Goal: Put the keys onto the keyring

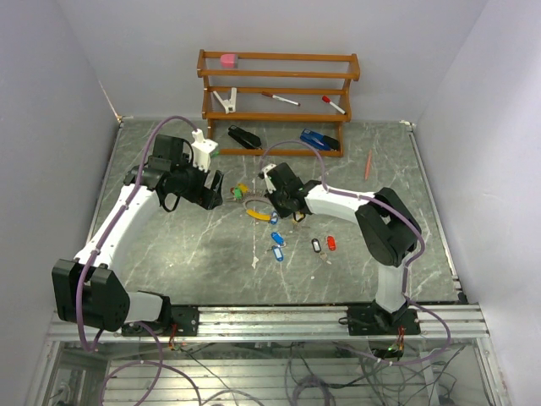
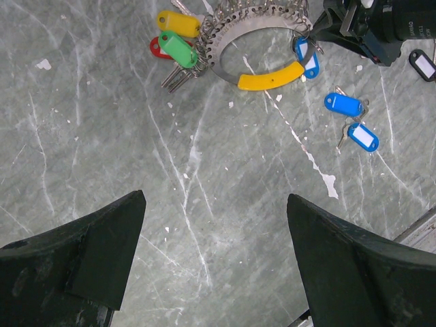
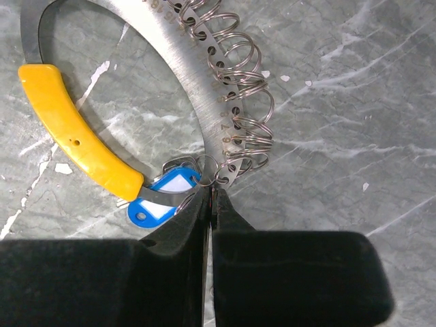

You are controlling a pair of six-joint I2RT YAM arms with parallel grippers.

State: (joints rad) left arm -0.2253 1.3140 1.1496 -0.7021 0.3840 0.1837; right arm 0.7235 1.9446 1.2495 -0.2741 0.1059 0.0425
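The grey marble table (image 1: 169, 254) carries everything. On it, between my two arms, lies the keyring (image 3: 204, 109) — a flat steel band with a yellow grip and a row of small split rings. My left gripper (image 2: 214, 204) hovers with its fingers spread wide over bare stone near it. My right gripper (image 3: 210, 197) is pressed together, tips at the band's end beside a blue-tagged key (image 3: 167, 197); whether a ring is nipped between them I can't tell. The yellow, green and red keys (image 2: 178, 49) cluster at the band's other end — two loose blue keys (image 2: 344, 104) lie apart.
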